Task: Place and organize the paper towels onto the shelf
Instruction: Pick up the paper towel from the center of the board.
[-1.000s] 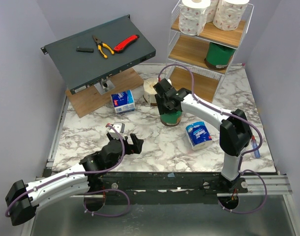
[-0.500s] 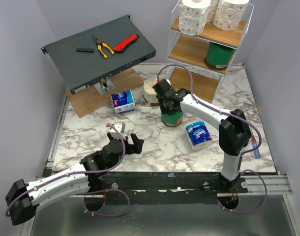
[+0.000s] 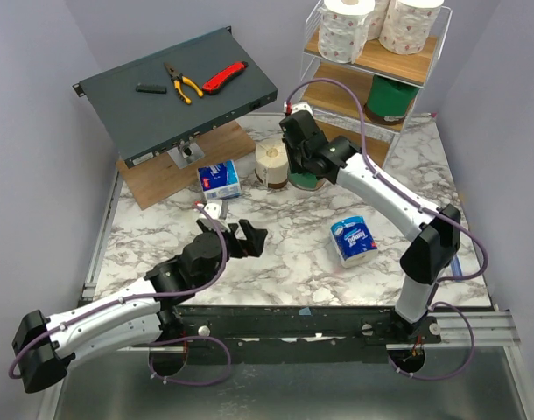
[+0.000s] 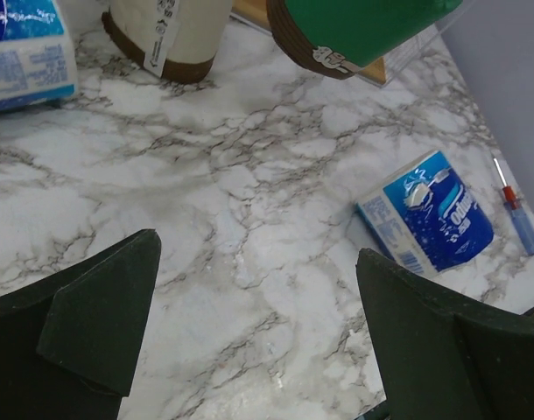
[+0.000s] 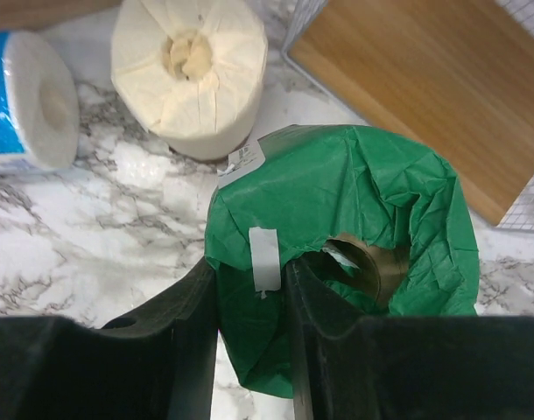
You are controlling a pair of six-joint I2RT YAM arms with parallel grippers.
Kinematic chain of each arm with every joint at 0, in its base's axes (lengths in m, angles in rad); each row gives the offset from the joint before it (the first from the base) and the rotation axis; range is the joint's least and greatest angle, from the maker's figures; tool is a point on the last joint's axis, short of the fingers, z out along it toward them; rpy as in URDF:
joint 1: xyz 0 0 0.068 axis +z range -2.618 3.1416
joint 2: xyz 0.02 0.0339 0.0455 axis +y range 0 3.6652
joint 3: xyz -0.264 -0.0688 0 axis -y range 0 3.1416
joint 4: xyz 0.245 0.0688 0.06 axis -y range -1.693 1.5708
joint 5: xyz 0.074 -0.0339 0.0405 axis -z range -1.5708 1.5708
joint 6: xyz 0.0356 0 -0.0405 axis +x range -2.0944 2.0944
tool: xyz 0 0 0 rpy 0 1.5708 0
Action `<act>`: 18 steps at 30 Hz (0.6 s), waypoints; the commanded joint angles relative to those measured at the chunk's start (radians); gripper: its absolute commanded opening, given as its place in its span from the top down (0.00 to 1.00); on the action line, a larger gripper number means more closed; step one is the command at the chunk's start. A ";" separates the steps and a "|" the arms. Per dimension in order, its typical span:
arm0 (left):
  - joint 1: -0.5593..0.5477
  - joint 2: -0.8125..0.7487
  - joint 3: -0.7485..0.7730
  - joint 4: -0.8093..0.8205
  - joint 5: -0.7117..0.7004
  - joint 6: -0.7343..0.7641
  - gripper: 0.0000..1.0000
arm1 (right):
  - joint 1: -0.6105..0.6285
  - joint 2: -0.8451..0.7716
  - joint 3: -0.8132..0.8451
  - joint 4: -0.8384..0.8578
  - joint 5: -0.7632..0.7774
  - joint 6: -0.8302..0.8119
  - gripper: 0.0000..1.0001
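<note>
From above, we see the right pincer (image 3: pixel 299 166) clamped on the green roll (image 3: pixel 306 181). It is just beside the cream roll (image 3: pixel 271 162) and in front of the shelf (image 3: pixel 350 96). The left pincer (image 3: pixel 247 238) hovers over the counter (image 3: pixel 153 232).

Through the left wrist, that pincer's fingers (image 4: pixel 101 324) gape wide, holding nothing. The green roll (image 4: pixel 363 26) looks tilted, perhaps off the marble.

Through the right wrist, the right pincer (image 5: pixel 254 289) is nearly shut, pinching the wrapped wall of the green roll (image 5: pixel 354 201).
</note>
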 commanded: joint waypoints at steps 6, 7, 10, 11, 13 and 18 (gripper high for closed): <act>0.000 0.124 0.190 0.151 -0.098 0.122 0.01 | -0.006 0.026 0.246 -0.061 0.133 -0.067 0.67; 0.001 0.144 0.207 0.174 -0.100 0.139 0.01 | -0.007 0.029 0.273 -0.061 0.139 -0.068 0.67; 0.004 0.217 0.238 0.300 -0.098 0.215 0.01 | -0.016 0.035 0.333 -0.053 0.149 -0.068 0.67; 0.008 0.242 0.241 0.352 -0.101 0.241 0.01 | -0.018 0.039 0.348 -0.053 0.152 -0.068 0.67; 0.026 0.301 0.247 0.444 -0.096 0.272 0.02 | -0.022 0.046 0.369 -0.052 0.162 -0.064 0.67; 0.108 0.443 0.285 0.657 0.018 0.321 0.01 | -0.023 0.032 0.369 -0.048 0.184 -0.055 0.67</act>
